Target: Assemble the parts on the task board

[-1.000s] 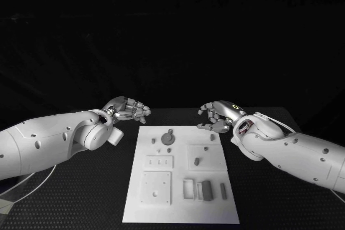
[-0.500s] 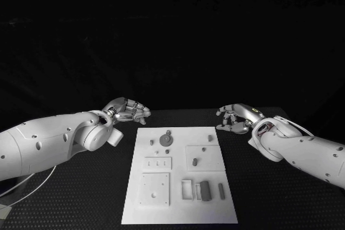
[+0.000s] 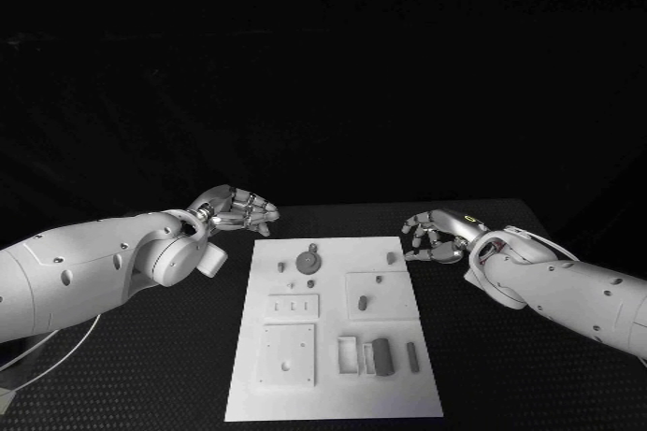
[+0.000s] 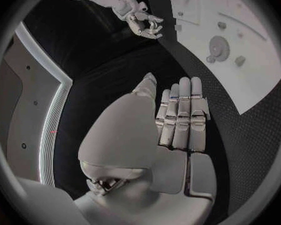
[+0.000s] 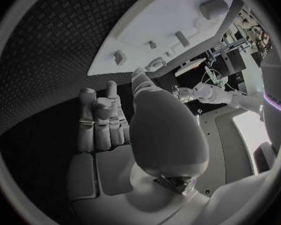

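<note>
Board (image 3: 337, 375), a long white plate, lies in the middle of the black table (image 3: 149, 366), its long axis running from 6 to 12 o'clock in the head view. Small grey parts sit on it: a gear (image 3: 311, 260) near the far end, and a peg (image 3: 393, 258) at the far right edge. Left hand (image 3: 240, 210) hovers off the board's far left corner, at about 10 o'clock from the gear, fingers curled in, holding nothing. Right hand (image 3: 438, 237) hovers just off the far right edge, at 3 o'clock from the peg, fingers curled and empty. The right hand is judged nearer to a part.

Left wrist view: the left hand (image 4: 178, 117) shows its fingers side by side, nothing gripped; the gear (image 4: 220, 47) lies beyond the fingertips.

Right wrist view: the right hand (image 5: 106, 122) has fingers together, empty; the board (image 5: 178, 15) lies ahead of them.
</note>
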Controlling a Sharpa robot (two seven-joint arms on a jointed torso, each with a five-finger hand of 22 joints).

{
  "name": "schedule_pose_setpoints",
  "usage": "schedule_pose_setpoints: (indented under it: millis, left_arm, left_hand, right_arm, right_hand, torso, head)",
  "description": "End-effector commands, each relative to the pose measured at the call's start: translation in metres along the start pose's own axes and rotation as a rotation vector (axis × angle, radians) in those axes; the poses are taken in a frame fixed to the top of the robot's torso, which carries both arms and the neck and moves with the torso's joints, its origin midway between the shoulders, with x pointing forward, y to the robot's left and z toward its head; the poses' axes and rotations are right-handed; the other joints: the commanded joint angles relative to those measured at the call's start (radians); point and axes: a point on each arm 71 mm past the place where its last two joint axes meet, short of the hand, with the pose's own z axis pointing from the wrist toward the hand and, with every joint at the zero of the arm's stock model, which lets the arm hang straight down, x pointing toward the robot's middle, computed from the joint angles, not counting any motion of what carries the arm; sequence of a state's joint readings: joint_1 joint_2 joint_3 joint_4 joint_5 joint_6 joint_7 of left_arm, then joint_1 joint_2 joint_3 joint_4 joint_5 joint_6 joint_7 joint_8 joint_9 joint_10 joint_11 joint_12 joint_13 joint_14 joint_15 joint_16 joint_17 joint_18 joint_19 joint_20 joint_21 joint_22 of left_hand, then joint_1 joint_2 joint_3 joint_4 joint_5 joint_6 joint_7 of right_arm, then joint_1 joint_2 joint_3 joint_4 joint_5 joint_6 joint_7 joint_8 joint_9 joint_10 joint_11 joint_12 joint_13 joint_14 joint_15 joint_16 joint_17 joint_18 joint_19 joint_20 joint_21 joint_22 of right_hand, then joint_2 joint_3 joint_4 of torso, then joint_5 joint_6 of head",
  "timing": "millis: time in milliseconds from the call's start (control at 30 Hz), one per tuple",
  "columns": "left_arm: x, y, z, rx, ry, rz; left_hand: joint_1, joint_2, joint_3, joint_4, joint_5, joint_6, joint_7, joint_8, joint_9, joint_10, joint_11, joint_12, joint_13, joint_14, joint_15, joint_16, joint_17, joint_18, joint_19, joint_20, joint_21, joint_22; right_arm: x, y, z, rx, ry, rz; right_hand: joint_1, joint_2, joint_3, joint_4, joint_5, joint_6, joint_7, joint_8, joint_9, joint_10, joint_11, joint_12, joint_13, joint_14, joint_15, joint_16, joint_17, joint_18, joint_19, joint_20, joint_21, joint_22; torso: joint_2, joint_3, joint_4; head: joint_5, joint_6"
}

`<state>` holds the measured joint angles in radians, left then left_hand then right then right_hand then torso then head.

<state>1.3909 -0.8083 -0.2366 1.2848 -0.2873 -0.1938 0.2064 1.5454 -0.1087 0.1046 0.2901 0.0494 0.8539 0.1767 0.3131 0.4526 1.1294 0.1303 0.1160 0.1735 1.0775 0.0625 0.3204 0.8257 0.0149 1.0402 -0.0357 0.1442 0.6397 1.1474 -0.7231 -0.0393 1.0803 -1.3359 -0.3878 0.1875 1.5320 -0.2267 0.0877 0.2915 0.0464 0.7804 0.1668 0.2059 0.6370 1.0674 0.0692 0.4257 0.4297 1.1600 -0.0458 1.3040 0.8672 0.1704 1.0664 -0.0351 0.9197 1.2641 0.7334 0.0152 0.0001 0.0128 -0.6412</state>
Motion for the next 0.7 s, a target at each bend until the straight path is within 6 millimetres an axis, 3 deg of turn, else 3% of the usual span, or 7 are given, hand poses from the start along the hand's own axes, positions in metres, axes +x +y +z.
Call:
schedule_pose_setpoints:
  millis: [33, 267, 433, 567, 600, 633, 700]
  left_arm:
    - [0.003, -0.001, 0.001, 0.012, 0.023, -0.001]
    - [0.005, -0.001, 0.001, 0.011, 0.030, -0.003]
    - [0.007, 0.000, 0.001, 0.010, 0.036, -0.004]
    - [0.007, 0.000, 0.001, 0.008, 0.039, -0.005]
    - [0.007, 0.000, 0.001, 0.009, 0.040, -0.005]
    - [0.007, 0.000, 0.001, 0.009, 0.041, -0.005]
    - [0.007, 0.000, 0.001, 0.009, 0.042, -0.005]
  left_hand:
    - [-0.010, 0.004, -0.004, 0.000, 0.002, -0.001, 0.002, 0.000, 0.000, 0.000, 0.004, 0.001, 0.001, 0.007, 0.000, -0.006, 0.001, 0.009, 0.001, -0.001, -0.003, 0.001]
    - [-0.010, 0.005, -0.004, 0.001, 0.002, -0.001, 0.002, -0.001, 0.000, -0.001, 0.004, 0.000, 0.002, 0.006, 0.000, -0.006, 0.002, 0.009, 0.001, -0.001, -0.004, 0.001]
    - [-0.011, 0.005, -0.004, 0.001, 0.002, -0.002, 0.002, -0.001, 0.000, -0.001, 0.004, 0.000, 0.002, 0.006, 0.000, -0.007, 0.002, 0.009, 0.001, -0.001, -0.004, 0.001]
    - [-0.011, 0.005, -0.005, 0.001, 0.002, -0.002, 0.003, -0.001, 0.000, -0.001, 0.004, 0.000, 0.002, 0.006, 0.000, -0.007, 0.002, 0.009, 0.001, -0.001, -0.004, 0.001]
    - [-0.011, 0.006, -0.005, 0.001, 0.002, -0.002, 0.003, -0.001, 0.000, -0.001, 0.004, -0.001, 0.002, 0.006, 0.000, -0.007, 0.002, 0.009, 0.001, -0.001, -0.004, 0.001]
    - [-0.011, 0.006, -0.005, 0.001, 0.002, -0.002, 0.003, -0.001, 0.000, -0.001, 0.004, -0.001, 0.002, 0.006, 0.000, -0.007, 0.002, 0.009, 0.001, -0.001, -0.004, 0.001]
    - [-0.011, 0.006, -0.005, 0.001, 0.002, -0.003, 0.003, -0.001, 0.000, -0.001, 0.005, -0.001, 0.002, 0.006, 0.000, -0.007, 0.002, 0.009, 0.001, -0.001, -0.004, 0.001]
  right_arm:
    - [0.007, -0.002, 0.000, 0.014, 0.021, -0.078]
    - [0.021, 0.002, 0.003, 0.013, 0.031, -0.076]
    - [0.030, 0.005, 0.006, 0.014, 0.038, -0.071]
    - [0.035, 0.005, 0.008, 0.020, 0.041, -0.071]
    - [0.036, 0.006, 0.009, 0.019, 0.044, -0.072]
    - [0.037, 0.006, 0.009, 0.018, 0.048, -0.071]
    - [0.038, 0.007, 0.010, 0.018, 0.051, -0.071]
  right_hand:
    - [-0.035, -0.014, -0.022, 0.001, -0.001, 0.009, 0.006, -0.002, 0.001, 0.024, -0.003, -0.002, 0.000, 0.001, 0.001, 0.002, -0.002, 0.079, 0.006, 0.008, -0.002, -0.002]
    - [-0.025, 0.006, -0.029, -0.002, 0.000, 0.017, 0.000, 0.002, 0.005, 0.044, -0.011, -0.008, -0.004, 0.014, -0.007, 0.003, -0.004, 0.089, 0.022, 0.004, -0.003, -0.008]
    - [0.010, 0.032, -0.051, -0.004, -0.001, 0.028, -0.014, 0.005, 0.008, 0.128, -0.029, 0.053, 0.035, 0.017, -0.023, 0.000, -0.007, 0.090, 0.025, 0.006, -0.006, -0.011]
    - [0.036, 0.060, -0.094, -0.004, -0.004, 0.030, -0.037, -0.001, 0.008, 0.190, -0.046, 0.237, 0.179, 0.017, -0.043, 0.000, -0.006, 0.089, 0.029, 0.011, -0.011, -0.016]
    - [0.042, 0.070, -0.120, -0.004, -0.003, 0.033, -0.043, -0.003, 0.009, 0.179, -0.056, 0.369, 0.290, 0.034, -0.032, 0.039, 0.017, 0.091, 0.048, 0.008, 0.004, -0.009]
    - [0.052, 0.084, -0.148, -0.003, -0.004, 0.037, -0.051, -0.004, 0.010, 0.125, -0.050, 0.487, 0.398, 0.039, -0.040, 0.084, 0.047, 0.091, 0.058, 0.003, 0.020, 0.001]
    - [0.065, 0.112, -0.184, -0.001, -0.002, 0.048, -0.037, -0.003, 0.013, 0.050, -0.053, 0.603, 0.508, 0.025, -0.037, 0.127, 0.079, 0.091, 0.053, -0.005, 0.032, 0.013]
  torso:
    - [0.001, -0.0014, 0.0002]
    - [0.001, -0.0027, 0.0004]
    - [0.002, -0.0029, 0.0012]
    - [0.002, -0.0037, 0.0001]
    - [0.002, -0.0042, 0.0007]
    - [0.002, -0.0051, 0.0007]
    - [0.002, -0.0060, 0.0017]
  head:
    - [0.001, -0.003]
    - [0.002, -0.007]
    - [0.004, -0.009]
    - [0.005, -0.013]
    - [0.004, -0.013]
    - [0.005, -0.013]
    - [0.005, -0.014]
